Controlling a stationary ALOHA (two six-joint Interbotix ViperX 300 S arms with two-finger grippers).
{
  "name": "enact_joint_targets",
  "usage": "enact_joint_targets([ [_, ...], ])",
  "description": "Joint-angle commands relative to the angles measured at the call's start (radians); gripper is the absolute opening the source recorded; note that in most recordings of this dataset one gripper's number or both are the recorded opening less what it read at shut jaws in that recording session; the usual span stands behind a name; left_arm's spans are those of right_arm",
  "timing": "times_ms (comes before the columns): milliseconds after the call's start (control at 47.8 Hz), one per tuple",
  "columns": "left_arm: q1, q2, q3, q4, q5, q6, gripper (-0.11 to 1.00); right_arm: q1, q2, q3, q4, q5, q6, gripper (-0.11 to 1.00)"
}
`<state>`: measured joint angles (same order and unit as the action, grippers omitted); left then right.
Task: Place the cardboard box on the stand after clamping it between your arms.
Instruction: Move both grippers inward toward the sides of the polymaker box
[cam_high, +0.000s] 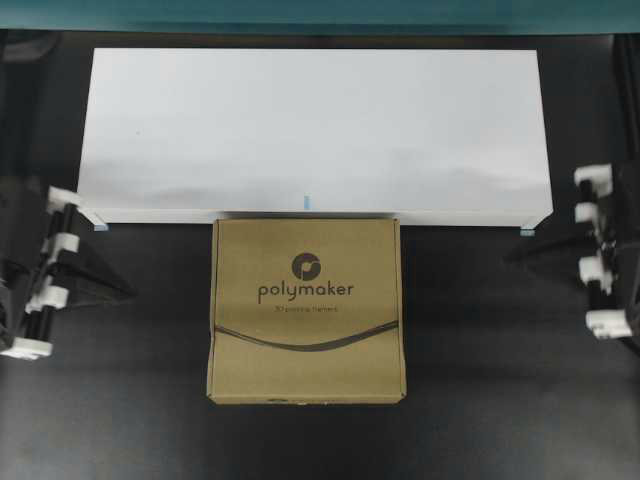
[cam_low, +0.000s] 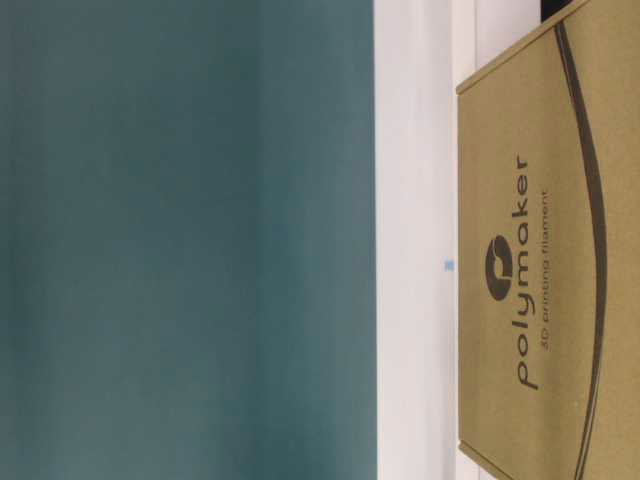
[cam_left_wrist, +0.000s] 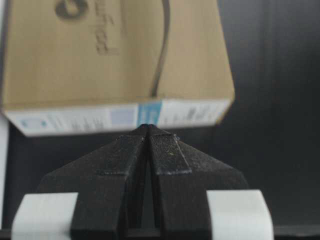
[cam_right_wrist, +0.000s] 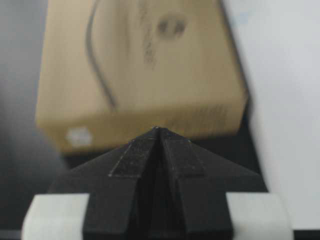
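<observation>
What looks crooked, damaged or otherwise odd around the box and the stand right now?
Nothing stands out. The cardboard box lies flat and square on the black tabletop, right in front of the white stand, intact. Both tools, left and right, sit shut, apart from it.

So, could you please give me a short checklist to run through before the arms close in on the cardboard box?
1. Cardboard box lies flat on the black tabletop, just in front of the stand: ok.
2. Stand top bare where the box should go: ok.
3. Left gripper shut, tip pointing at the box's labelled side, gap between: ok.
4. Right gripper shut, tip facing the opposite side, not touching: ok.
5. Box clamped between both arms: not ok, neither touches it yet.
6. Both tips at equal height on the box: cannot tell.
</observation>
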<state>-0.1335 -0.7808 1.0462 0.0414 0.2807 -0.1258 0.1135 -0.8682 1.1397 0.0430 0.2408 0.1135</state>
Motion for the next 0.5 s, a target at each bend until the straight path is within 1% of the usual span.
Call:
enact_joint_targets([
  [0, -0.005, 0.051, -0.038, 0.003, 0.015, -0.002, 0.00, 0.041, 0.054, -0.028, 0.002, 0.048, 0.015, 0.00],
  [167, -0.012, 0.163, -0.077, 0.003, 0.034, -0.003, 0.00, 0.067, 0.160, -0.064, 0.002, 0.069, 0.031, 0.00],
  [230, -0.012, 0.193, -0.091, 0.003, 0.057, -0.006, 0.00, 0.069, 0.206, -0.080, 0.005, 0.084, 0.051, 0.00],
  [293, -0.012, 0.219, -0.104, 0.003, 0.087, -0.014, 0.01, 0.069, 0.261, -0.097, 0.005, 0.114, 0.084, 0.00],
  [334, -0.012, 0.239, -0.117, 0.003, 0.107, -0.025, 0.03, 0.069, 0.291, -0.107, 0.003, 0.137, 0.104, 0.02],
  [355, -0.012, 0.247, -0.120, 0.003, 0.117, -0.028, 0.04, 0.069, 0.307, -0.112, 0.002, 0.147, 0.114, 0.03],
  [397, -0.012, 0.264, -0.126, 0.003, 0.133, -0.037, 0.11, 0.069, 0.333, -0.124, 0.000, 0.167, 0.126, 0.08],
  [481, -0.012, 0.296, -0.130, 0.003, 0.153, -0.060, 0.30, 0.069, 0.383, -0.147, -0.003, 0.190, 0.129, 0.26],
])
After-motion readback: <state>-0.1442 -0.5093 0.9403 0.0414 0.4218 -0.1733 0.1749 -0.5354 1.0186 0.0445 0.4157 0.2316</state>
